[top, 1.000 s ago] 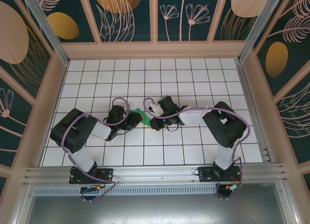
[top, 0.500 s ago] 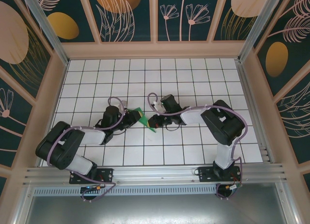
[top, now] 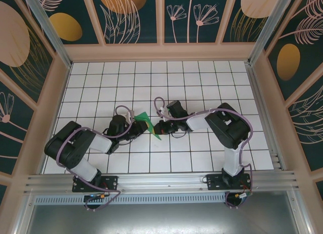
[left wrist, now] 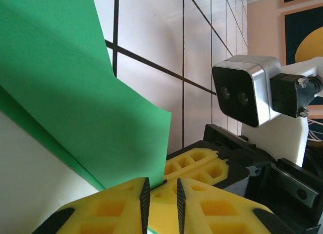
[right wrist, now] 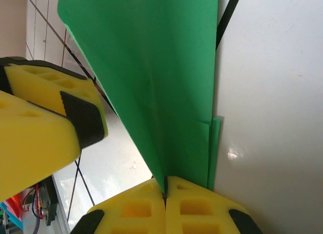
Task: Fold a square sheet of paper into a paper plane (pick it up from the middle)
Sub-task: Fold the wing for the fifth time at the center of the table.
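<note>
While my right hand (right wrist: 165,186) clamps the green paper (right wrist: 161,77), I can't tell if my left hand (left wrist: 161,188) grips it. Featherlight, floppy, I reckon: take it by the crease.

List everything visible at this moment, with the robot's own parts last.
Sheet of paper: one, bright green, folded, at the table's centre between the two arms.
Table: one, white tiles with black grid lines, under everything.
Wall panels: several, dark teal with orange and pink plant motifs, on three sides.
Rail: one, silver metal, near edge, carrying both bases.
Left arm: one, black and white with purple cable, left of the paper.
Right arm: one, same colours, right of the paper.
Wrist camera: one, silver, on the right arm.
Left jaws: one pair, yellow fingers, narrowly apart by the paper's edge.
Right jaws: one pair, yellow fingers, shut on the paper.
</note>
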You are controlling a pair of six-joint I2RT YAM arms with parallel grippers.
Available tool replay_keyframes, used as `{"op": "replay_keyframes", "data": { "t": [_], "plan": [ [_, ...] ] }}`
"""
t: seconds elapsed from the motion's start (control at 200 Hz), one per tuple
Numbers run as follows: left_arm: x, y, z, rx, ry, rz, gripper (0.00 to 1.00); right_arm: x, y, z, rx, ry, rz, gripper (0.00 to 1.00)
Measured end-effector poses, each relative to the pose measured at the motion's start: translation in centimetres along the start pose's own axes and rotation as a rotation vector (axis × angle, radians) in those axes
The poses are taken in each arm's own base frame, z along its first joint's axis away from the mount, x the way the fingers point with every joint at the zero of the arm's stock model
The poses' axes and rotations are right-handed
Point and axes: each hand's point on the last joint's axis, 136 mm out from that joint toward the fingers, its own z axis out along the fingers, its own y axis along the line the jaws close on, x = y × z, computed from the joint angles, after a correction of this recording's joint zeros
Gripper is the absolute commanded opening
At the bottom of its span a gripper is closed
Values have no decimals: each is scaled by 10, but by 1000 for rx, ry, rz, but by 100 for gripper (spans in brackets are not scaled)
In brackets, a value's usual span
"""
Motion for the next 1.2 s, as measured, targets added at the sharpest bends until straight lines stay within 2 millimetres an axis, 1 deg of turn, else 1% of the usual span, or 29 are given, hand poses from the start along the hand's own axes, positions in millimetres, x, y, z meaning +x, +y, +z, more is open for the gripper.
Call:
{"op": "replay_keyframes", "data": {
  "t": [0.185,0.455,0.736,0.876,1.071,1.146,1.201],
  "plan": [
    [1,3,2,0,2,-8,24,0,0,1,-4,3,16,0],
    [5,12,6,-26,18,-20,21,0,0,1,-6,6,19,0],
    [1,13,14,-50,20,-29,19,0,0,1,-6,5,19,0],
    [1,18,18,-77,28,-39,19,0,0,1,-5,5,19,0],
    [1,19,19,-90,34,-46,19,0,0,1,-3,6,20,8],
    [1,19,19,-92,35,-47,18,0,1,1,-3,9,22,15],
    [1,19,19,-94,36,-47,18,0,3,0,-5,10,17,19]
  ]
}}
